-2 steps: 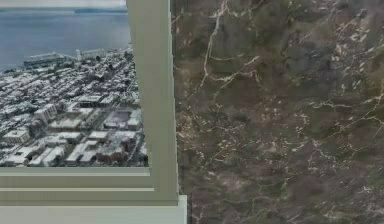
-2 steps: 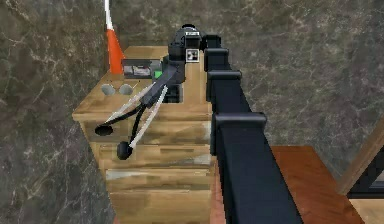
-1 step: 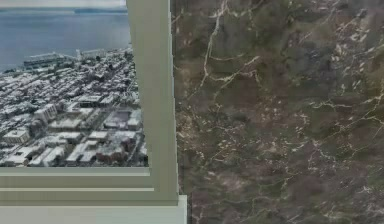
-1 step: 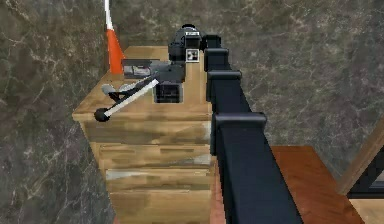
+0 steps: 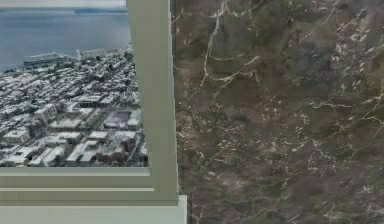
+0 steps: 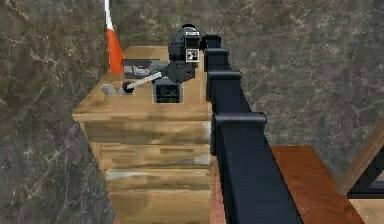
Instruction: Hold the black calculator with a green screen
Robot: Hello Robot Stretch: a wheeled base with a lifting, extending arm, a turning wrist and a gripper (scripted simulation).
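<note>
A wooden chest of drawers (image 6: 150, 150) stands against the dark marble wall. The dark arm (image 6: 235, 120) rises from the arm side view's bottom edge and reaches over the chest's top. At its far end sits the gripper (image 6: 142, 82), with thin fingers pointing left and low over the top. A small black blocky thing (image 6: 167, 93) lies on the top just under the gripper's body; it is too small to name. A grey thing (image 6: 131, 72) lies by the fingertips. I cannot tell whether the gripper holds anything.
An orange and white tapered thing (image 6: 113, 45) stands upright at the chest's back left. Red-brown wooden floor (image 6: 310, 185) lies right of the arm. In the forward view a pale-framed window (image 5: 155, 100) shows a city, with marble wall (image 5: 280, 110) close ahead at the right.
</note>
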